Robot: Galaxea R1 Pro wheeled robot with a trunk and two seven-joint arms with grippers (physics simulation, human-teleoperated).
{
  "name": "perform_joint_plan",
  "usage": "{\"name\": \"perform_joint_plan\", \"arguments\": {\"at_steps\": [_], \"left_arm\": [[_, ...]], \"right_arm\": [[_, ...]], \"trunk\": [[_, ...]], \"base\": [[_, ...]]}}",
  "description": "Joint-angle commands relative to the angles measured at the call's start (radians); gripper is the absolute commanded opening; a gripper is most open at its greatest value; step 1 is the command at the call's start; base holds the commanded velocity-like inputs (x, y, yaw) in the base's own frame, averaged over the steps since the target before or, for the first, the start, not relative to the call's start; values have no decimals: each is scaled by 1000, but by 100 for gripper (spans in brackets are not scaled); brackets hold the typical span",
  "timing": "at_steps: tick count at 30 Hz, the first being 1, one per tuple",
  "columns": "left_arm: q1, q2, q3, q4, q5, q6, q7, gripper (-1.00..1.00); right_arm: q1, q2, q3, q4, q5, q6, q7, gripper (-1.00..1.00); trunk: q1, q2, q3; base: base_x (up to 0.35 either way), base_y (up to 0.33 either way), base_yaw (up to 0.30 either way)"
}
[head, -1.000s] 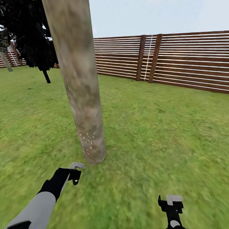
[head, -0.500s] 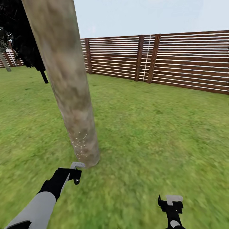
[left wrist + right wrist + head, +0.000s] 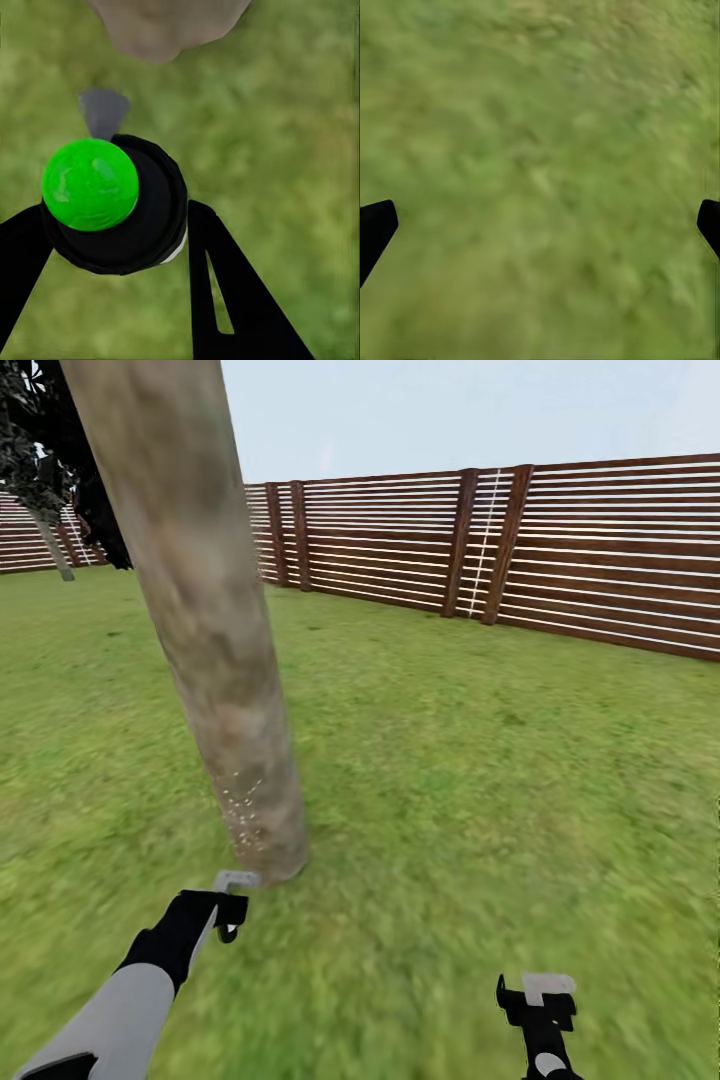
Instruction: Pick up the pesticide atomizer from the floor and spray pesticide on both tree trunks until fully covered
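Observation:
In the head view a thick mottled grey-tan tree trunk rises at the left, with white specks low on its bark. My left gripper hangs just in front of the trunk's base. The left wrist view shows its two black fingers shut on the pesticide atomizer, a dark round bottle seen end-on with a bright green top; the trunk's foot lies just beyond. My right gripper is low over the grass, apart from the trunk. Its fingertips stand wide apart, holding nothing.
Green lawn spreads all around. A brown slatted fence runs along the back and right. At the far left stand a distant thin grey trunk and a black tree crown.
The whole head view has shifted, so the camera moved: trunk and fence sit differently in the picture. The left gripper stays by the trunk's base with the atomizer; the right gripper is unchanged.

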Motion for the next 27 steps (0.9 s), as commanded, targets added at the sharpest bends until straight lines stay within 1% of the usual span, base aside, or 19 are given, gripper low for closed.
{"name": "perform_joint_plan", "arguments": {"at_steps": [1,3,6,17,23,27], "left_arm": [[0,1,0,0,3,0,16,-100],[0,1,-1,0,5,0,41,-100],[0,0,-1,0,7,0,51,-100],[0,3,-1,-2,10,-2,53,-100],[0,3,-1,-10,10,-2,53,-100],[0,1,-1,-12,10,-2,53,-100]], "right_arm": [[0,0,0,0,0,0,0,100],[0,0,0,0,0,0,0,100],[0,0,0,0,0,0,0,100],[0,0,0,0,0,0,0,100],[0,-1,0,0,0,0,0,100],[0,-2,0,0,1,0,0,100]], "trunk": [[0,0,0],[0,0,0],[0,0,0],[0,0,0],[0,0,0],[0,0,0]], "base": [[157,-264,3],[162,-260,1],[98,-262,65],[5,-272,266],[70,-273,272],[47,-273,38]]}}
